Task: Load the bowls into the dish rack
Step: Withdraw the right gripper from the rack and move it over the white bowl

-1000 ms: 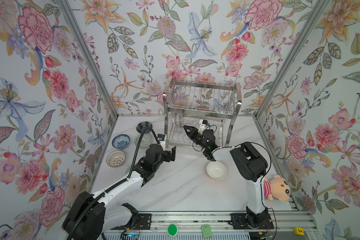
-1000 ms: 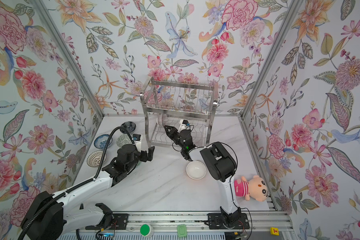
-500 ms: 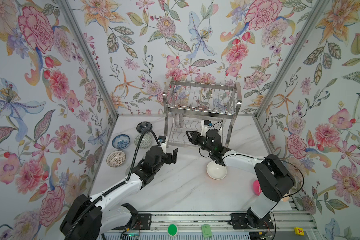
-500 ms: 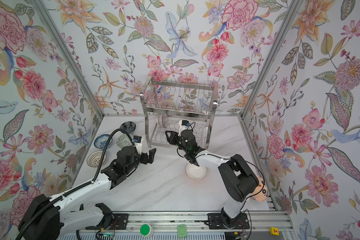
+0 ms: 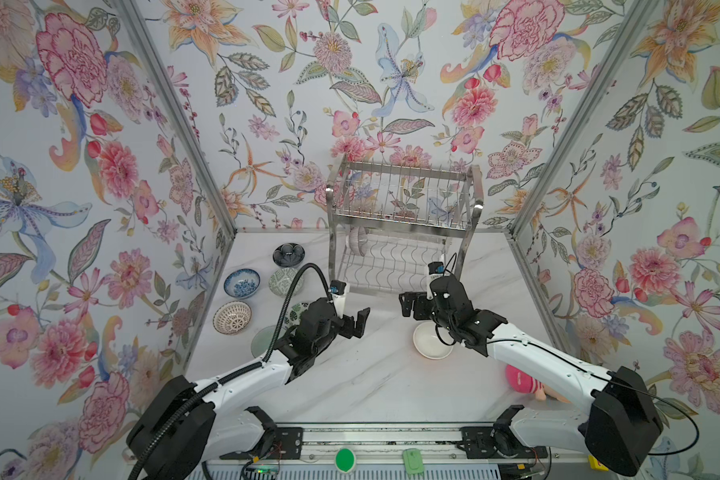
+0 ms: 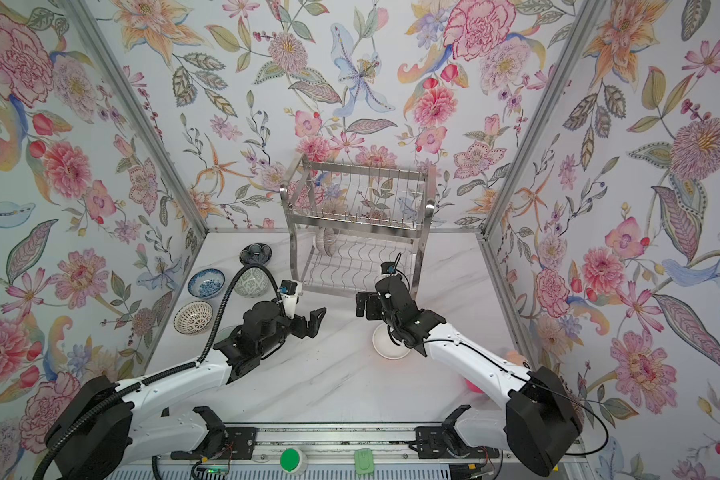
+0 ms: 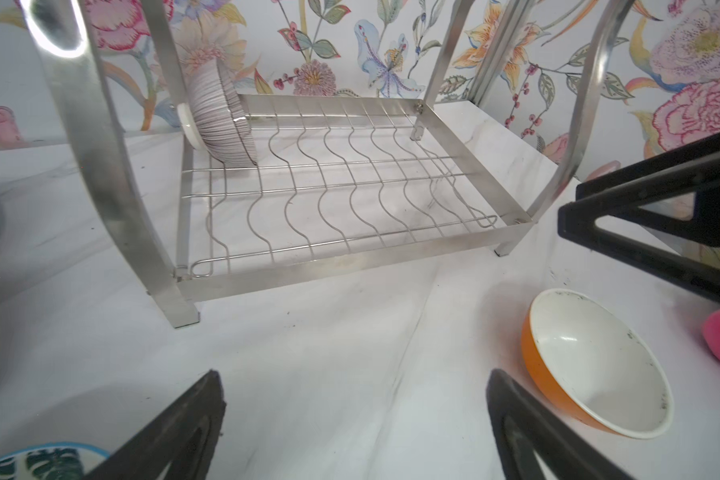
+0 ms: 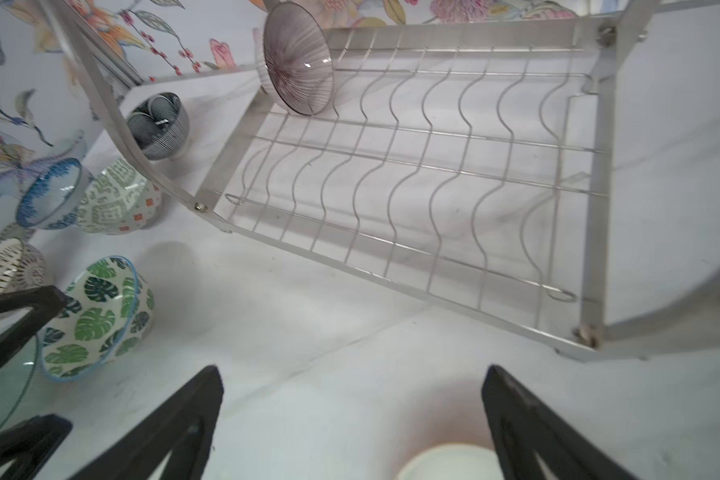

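The dish rack [image 5: 400, 216] [image 6: 356, 214] stands at the back, with one ribbed bowl [image 5: 357, 242] [image 8: 298, 58] on edge in its lower shelf [image 7: 341, 195]. A white-and-orange bowl [image 5: 432, 340] [image 7: 595, 361] sits on the table under my right wrist. Several bowls cluster at the left: navy [image 5: 288, 254], blue-white [image 5: 242, 283], grey-green [image 5: 283, 281], lattice [image 5: 232, 317], leaf print [image 8: 96, 316], clear glass [image 5: 262, 340]. My left gripper [image 5: 356, 322] [image 7: 356, 399] and right gripper [image 5: 410, 305] [image 8: 352, 399] hover open and empty before the rack, facing each other.
A pink plush toy [image 5: 524, 384] lies at the right, partly behind my right arm. The rack's bent steel legs [image 7: 100, 158] frame the lower shelf. The left arm's black cable [image 5: 292, 299] arches over the left bowls. Walls close in on three sides.
My right gripper has drawn back out of the rack's lower shelf toward the front and opened wide. The ribbed bowl stays in the rack. The left arm has barely moved.
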{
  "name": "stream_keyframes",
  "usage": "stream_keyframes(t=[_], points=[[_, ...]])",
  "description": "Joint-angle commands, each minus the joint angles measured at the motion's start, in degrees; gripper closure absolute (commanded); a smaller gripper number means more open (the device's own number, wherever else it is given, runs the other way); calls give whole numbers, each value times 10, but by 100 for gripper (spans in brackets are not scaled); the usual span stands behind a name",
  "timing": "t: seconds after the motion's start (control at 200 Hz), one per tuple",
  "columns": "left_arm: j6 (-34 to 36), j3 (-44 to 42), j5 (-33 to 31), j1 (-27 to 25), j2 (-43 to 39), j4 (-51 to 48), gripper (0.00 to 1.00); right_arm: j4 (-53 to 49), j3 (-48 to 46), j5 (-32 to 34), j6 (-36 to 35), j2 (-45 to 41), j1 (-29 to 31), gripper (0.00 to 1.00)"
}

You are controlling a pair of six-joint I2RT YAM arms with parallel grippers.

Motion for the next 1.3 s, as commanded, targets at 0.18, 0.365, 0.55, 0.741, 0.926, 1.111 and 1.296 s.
stream_keyframes(t=[0.18,0.365,0.55,0.741,0.926,1.111,1.296], points=[[-9,48,21,-52,67,37,1,-181,-41,23,66,-58,-55,1],[-9,67,23,-67,81,33,1,-158,-113,0,67,-115,-94,1],[-6,72,20,-71,93,30,1,-115,-167,-65,66,-120,-136,15],[-7,72,17,-71,94,28,1,-61,-186,-107,69,-81,-140,33],[-8,68,10,-71,90,26,1,-29,-192,-110,66,-47,-139,45],[-11,61,6,-72,86,32,0,-25,-192,-101,56,-40,-140,66],[-12,60,3,-71,84,30,1,-25,-189,-96,51,-39,-140,81]])
